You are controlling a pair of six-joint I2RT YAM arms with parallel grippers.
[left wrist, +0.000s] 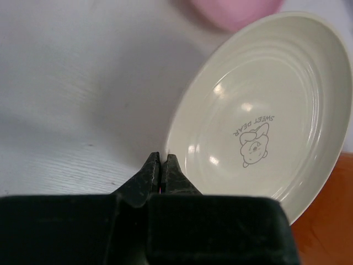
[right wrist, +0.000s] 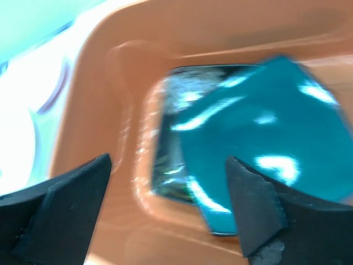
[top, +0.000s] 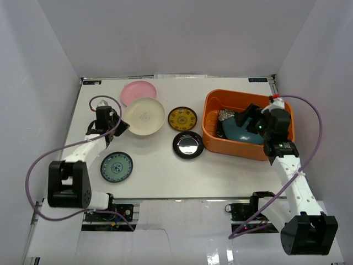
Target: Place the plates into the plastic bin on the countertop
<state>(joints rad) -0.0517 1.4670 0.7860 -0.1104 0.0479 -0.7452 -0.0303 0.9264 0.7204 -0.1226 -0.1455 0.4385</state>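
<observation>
Left gripper: the left gripper [left wrist: 161, 165] had its jaws shut on the near-left rim of the cream plate [top: 144, 116], holding it.
Right gripper: the right gripper [right wrist: 170, 163] hung over the bin [top: 208, 124], fingers spread wide and empty.
Cream plate, place: held up above the countertop [top: 160, 176] by the left gripper, left of the bin, its far edge beside the pink plate [top: 138, 91].
Cream plate, facing: hollow side up; being round, it had no long axis. Whether its rim was tipped up, I couldn't tell.
Bin, lie: long axis ran left to right, right end slightly nearer the arms.
Already in: a square teal plate [right wrist: 265, 138] lay cornerwise, overlapping a flowered plate [top: 225, 116].
Doing it well: to my eye, the jaws needed to stay shut and keep pinching the rim firmly with the plate lifted.
</observation>
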